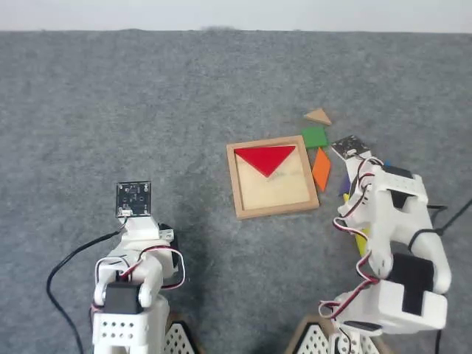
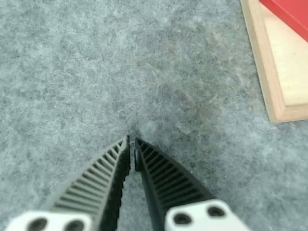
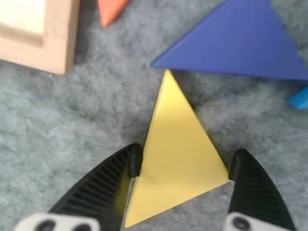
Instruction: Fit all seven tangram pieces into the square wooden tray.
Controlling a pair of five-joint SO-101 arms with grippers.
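Observation:
The square wooden tray [image 1: 240, 188] lies mid-table with a red triangle [image 1: 264, 158] in its far half. Beside the tray's right side lie a tan triangle [image 1: 318, 116], a green square [image 1: 315, 136] and an orange piece [image 1: 321, 168]. My right gripper [image 3: 187, 156] is open low over the mat, its fingers on either side of a flat yellow triangle [image 3: 175, 144]. Just beyond that lie a blue triangle [image 3: 236, 43] and the edge of a light blue piece [image 3: 299, 98]. My left gripper [image 2: 131, 140] is shut on nothing, over bare mat left of the tray [image 2: 269, 72].
Grey mat covers the whole table. The right arm [image 1: 391, 221] hides most of the pieces under it; a strip of yellow [image 1: 361, 242] shows beside it. The left arm [image 1: 133, 228] stands at the near left with open mat around it.

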